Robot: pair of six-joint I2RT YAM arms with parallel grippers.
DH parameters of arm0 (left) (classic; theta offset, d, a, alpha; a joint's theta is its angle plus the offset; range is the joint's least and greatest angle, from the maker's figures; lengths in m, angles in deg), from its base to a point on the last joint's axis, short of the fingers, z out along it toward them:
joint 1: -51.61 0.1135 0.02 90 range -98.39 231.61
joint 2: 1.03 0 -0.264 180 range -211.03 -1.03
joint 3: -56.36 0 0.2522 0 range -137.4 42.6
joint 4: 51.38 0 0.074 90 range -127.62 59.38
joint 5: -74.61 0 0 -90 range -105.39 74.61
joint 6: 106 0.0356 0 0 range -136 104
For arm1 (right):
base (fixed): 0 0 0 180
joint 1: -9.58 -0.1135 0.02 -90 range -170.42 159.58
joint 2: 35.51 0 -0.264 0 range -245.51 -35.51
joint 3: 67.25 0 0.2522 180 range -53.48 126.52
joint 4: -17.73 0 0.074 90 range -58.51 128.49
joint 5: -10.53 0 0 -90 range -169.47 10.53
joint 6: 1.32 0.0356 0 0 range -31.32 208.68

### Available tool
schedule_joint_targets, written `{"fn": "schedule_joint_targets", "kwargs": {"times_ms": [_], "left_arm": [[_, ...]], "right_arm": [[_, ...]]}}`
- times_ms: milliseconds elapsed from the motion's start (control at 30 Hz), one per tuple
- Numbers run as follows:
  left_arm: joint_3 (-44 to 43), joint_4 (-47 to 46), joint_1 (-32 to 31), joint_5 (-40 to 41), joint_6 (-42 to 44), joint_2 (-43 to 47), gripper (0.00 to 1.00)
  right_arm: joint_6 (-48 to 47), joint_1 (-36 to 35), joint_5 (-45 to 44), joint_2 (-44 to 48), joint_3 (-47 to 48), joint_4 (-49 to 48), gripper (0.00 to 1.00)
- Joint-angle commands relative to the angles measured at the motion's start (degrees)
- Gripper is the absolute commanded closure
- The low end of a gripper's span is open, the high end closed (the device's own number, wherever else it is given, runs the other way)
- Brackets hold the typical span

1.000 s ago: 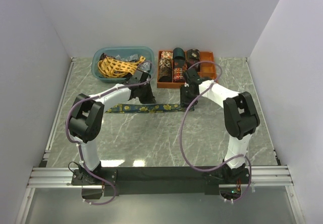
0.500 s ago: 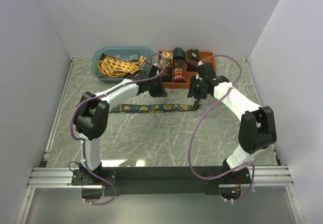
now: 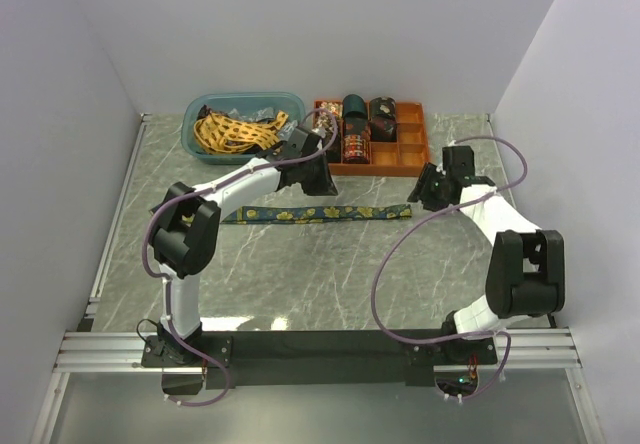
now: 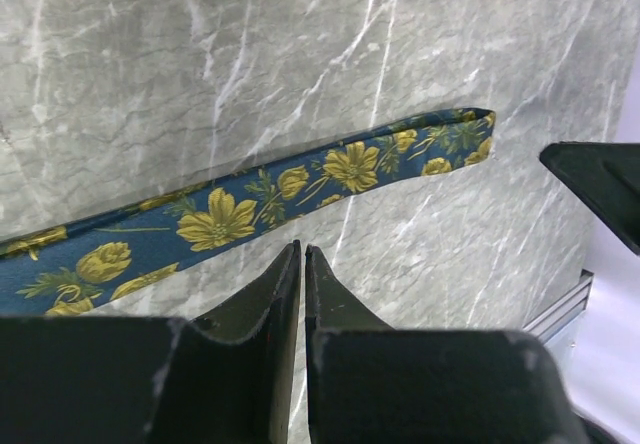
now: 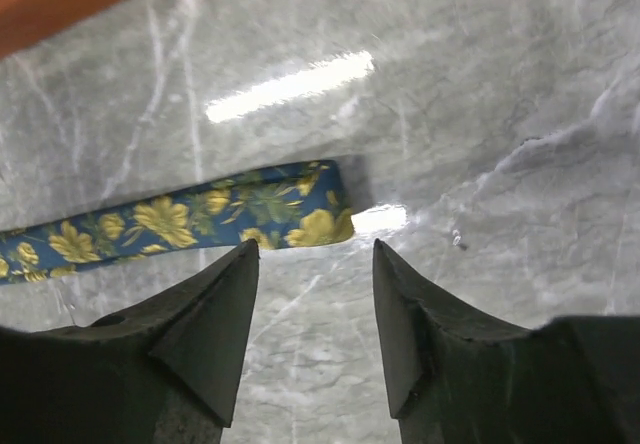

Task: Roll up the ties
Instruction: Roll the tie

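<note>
Overhead, the long blue yellow-flowered fabric tie (image 3: 315, 213) lies flat in the middle of the worktop (image 3: 300, 274), not yet rolled; rolled ties (image 3: 355, 129) sit in the orange tray (image 3: 427, 139) at the far edge. Left wrist: left gripper (image 4: 301, 249) pressed together, empty. Right wrist: right gripper (image 5: 315, 249) spread, empty

A: Is there any writing to read here?
B: None. The blue tie (image 4: 215, 219) carries only yellow flowers, no letters.
A: What about the orange tray (image 3: 408, 150) or the teal bin (image 3: 192, 136)?
B: There's no legible label or number on either. Anything printed there is too small to tell.
</note>
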Motion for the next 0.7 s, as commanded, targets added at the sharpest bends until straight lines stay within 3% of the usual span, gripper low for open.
{"fn": "schedule_joint_targets", "kwargs": {"times_ms": [0,267,667], "left_arm": [[-1.03,0.48,0.0,0.19,2.26,-0.5,0.88],[3.88,-0.75,2.11,1.07,4.72,1.43,0.88],[9.79,-2.6,6.5,1.15,5.78,1.44,0.89]], "right_arm": [[-2.07,2.06,8.87,-1.84,-2.43,-7.97,0.43],[-7.61,5.23,13.1,-6.15,-2.18,-10.18,0.31],[-12.36,4.79,20.39,-13.71,0.81,-6.84,0.33]]}}
